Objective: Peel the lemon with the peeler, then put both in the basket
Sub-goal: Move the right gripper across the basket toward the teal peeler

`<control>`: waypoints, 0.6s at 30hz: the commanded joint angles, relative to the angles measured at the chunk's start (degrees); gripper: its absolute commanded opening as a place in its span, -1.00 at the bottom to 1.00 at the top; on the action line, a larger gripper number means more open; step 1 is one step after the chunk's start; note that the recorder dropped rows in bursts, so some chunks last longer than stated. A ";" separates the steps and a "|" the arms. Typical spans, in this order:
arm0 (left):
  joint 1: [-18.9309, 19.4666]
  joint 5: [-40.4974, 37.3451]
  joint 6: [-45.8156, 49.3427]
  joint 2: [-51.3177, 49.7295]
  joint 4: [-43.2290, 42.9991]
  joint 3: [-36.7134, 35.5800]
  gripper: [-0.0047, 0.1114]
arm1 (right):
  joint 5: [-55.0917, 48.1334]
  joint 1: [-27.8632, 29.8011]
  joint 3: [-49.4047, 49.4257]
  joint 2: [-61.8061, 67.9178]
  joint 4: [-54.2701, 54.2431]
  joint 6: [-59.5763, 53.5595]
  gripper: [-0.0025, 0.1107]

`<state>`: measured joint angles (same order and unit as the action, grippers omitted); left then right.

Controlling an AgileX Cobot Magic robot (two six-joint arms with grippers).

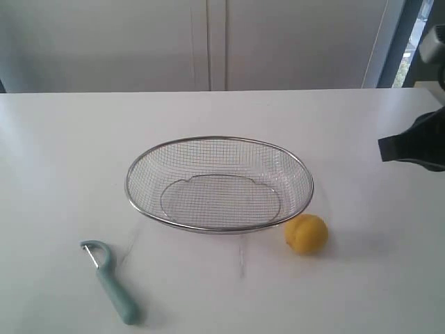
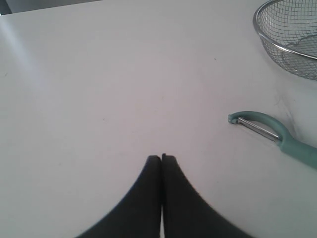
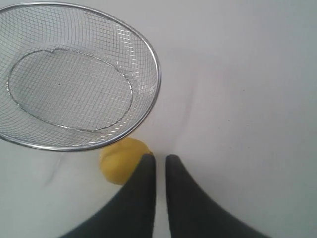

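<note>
The lemon lies on the white table, just off the basket's near right rim. The wire mesh basket stands empty mid-table. The teal peeler lies flat at the front left, its looped head pointing away. My right gripper hovers above the table right of the lemon, its fingers a narrow gap apart with nothing between them. In the exterior view it shows at the right edge. My left gripper is shut and empty, over bare table left of the peeler; the exterior view does not show it.
The white table runs back to pale cabinet doors. The basket's rim shows at the edge of the left wrist view, and the basket rim fills much of the right wrist view.
</note>
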<state>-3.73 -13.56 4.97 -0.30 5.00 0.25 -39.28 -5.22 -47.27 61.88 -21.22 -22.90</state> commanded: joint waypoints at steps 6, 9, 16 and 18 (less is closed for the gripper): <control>-0.27 -0.01 0.03 0.30 0.30 -0.25 -0.92 | 1.03 -2.24 -0.28 1.82 -6.97 -3.99 -0.61; -0.27 -0.01 0.03 0.30 0.30 -0.25 -0.92 | 1.13 -4.06 -0.92 2.35 -9.52 -5.53 -0.61; -0.27 -0.01 0.03 0.30 0.30 -0.25 -0.92 | 1.14 -9.30 -4.04 5.09 -10.46 -5.52 -0.61; -0.27 -0.01 0.03 0.30 0.30 -0.25 -0.92 | 1.14 -10.99 -4.80 6.28 -10.46 -5.52 -0.61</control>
<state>-3.73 -13.56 4.97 -0.30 5.00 0.25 -38.70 -14.10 -50.80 66.87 -31.25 -27.64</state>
